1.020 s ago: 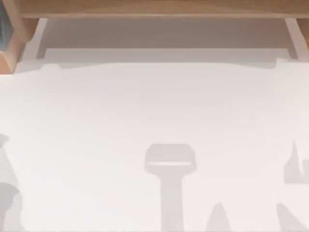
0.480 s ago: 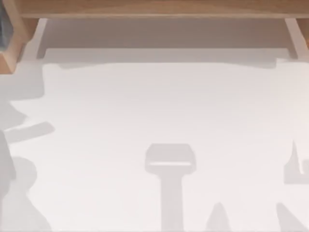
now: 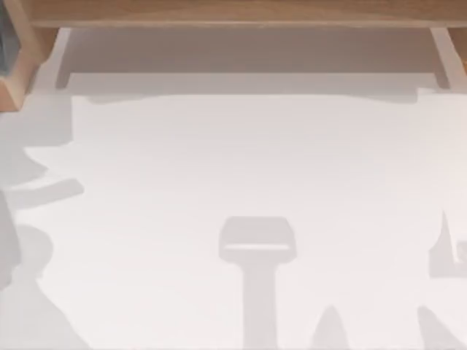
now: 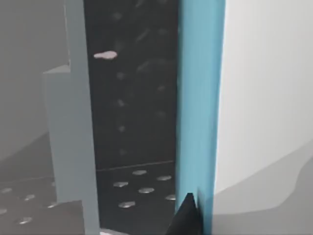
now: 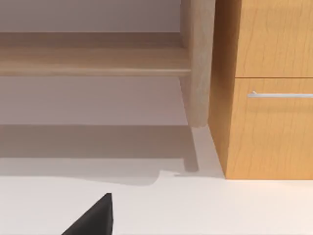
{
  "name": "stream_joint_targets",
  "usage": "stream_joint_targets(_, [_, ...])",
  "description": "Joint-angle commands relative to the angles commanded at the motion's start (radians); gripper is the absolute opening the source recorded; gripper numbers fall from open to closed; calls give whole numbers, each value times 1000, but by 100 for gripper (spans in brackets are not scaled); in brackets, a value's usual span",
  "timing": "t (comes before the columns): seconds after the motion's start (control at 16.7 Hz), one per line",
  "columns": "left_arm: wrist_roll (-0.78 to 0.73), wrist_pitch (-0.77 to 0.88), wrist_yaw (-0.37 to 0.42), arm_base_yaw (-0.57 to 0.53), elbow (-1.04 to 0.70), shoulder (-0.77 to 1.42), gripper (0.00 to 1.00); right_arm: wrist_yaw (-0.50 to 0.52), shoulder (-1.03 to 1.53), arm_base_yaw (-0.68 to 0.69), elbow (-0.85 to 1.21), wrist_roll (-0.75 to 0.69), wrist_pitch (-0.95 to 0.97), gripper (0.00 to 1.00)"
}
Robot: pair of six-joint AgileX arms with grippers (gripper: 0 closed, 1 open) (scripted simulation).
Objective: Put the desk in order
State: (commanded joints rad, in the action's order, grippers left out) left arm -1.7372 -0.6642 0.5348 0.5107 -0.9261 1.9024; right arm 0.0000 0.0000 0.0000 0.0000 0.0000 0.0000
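Top view: the white tabletop (image 3: 233, 160) took up most of the frame, running from the lower edge up to the wooden shelf frame (image 3: 233, 11) along the upper edge. A band of shade lay on the tabletop under that frame. A wooden block (image 3: 18, 73) sat in the upper left corner with a dark bluish patch (image 3: 6, 44) just beside it at the frame edge. Grey shadows lay on the tabletop: a ragged cluster (image 3: 29, 240) down the left edge, a T-shaped one (image 3: 257, 251) at lower centre, and pointed ones (image 3: 445, 251) at lower right. Left wrist view: a dark tip of the left tool (image 4: 188, 218) was close against a blue vertical strip (image 4: 198, 98). Next to the strip was a dark perforated panel (image 4: 132, 98), then a grey upright (image 4: 73, 137). On the strip's other side was a plain white surface (image 4: 269, 88). I couldn't tell whether the left tool was spread or pressed together. Right wrist view: a black tip of the right tool (image 5: 93, 218) hung over the white tabletop, well apart from the furniture ahead. That furniture was a wooden shelf board (image 5: 93, 61), a flat wooden upright panel and a wooden drawer unit (image 5: 274, 122) with a silver handle (image 5: 281, 95). The drawer unit stood on the tabletop, touching the wooden panel's side. The right tool's state couldn't be told either.
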Motion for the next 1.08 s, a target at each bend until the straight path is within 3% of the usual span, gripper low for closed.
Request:
stream_joint_targets(0.72, [14, 12, -35, -45, -115, 93, 0, 0, 0, 0, 0, 0, 0, 100])
stream_joint_targets(1.08, [14, 12, -35, -45, -115, 93, 45, 0, 0, 0, 0, 0, 0, 100])
